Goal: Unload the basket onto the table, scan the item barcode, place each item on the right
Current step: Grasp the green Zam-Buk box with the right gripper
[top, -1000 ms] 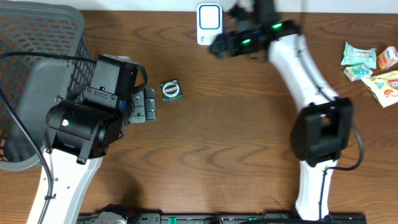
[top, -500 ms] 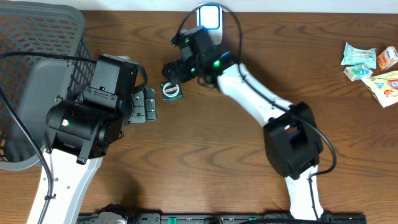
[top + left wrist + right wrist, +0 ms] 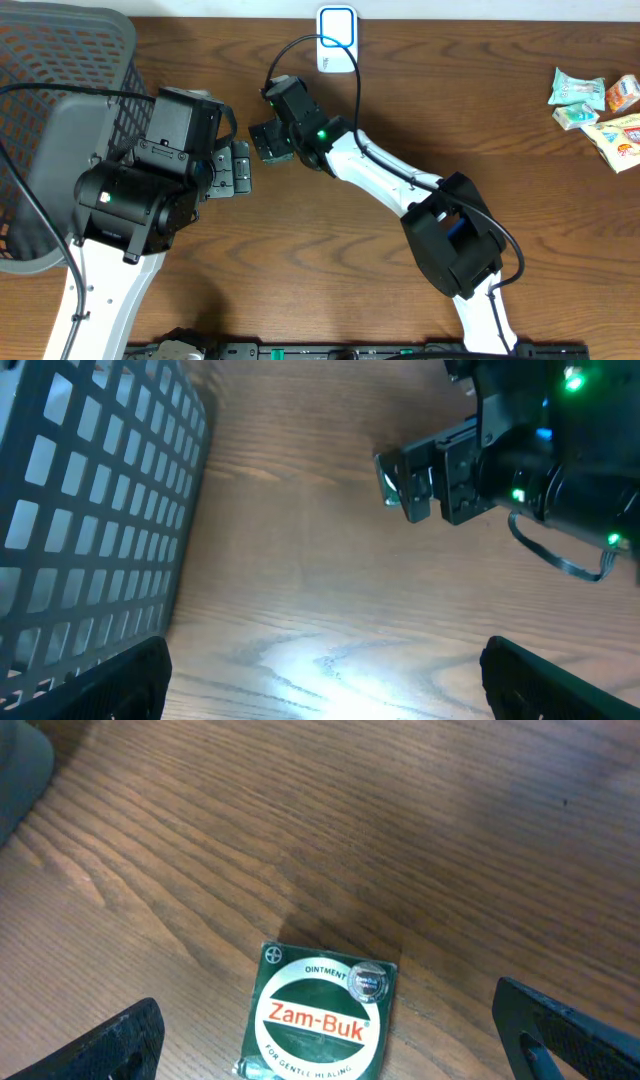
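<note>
Brown wooden table point(image 3: 300, 280) underneath. Barely started: green ointment box point(image 3: 318, 1020) lying flat on the wood, ungripped, not yet shown to the white scanner point(image 3: 337, 38) at 12 o'clock. Pick-up, carry and scan left to do. Right gripper point(image 3: 268, 142) stretched toward 10 o'clock, hovering over the box, jaws spread wide, empty. Left gripper point(image 3: 238, 168) just beside at 8 o'clock, likewise released, holding nothing.

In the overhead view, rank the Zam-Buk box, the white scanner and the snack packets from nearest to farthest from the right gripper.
1. Zam-Buk box, just under the right gripper.
2. white scanner, toward the back.
3. snack packets, far right side.
</note>
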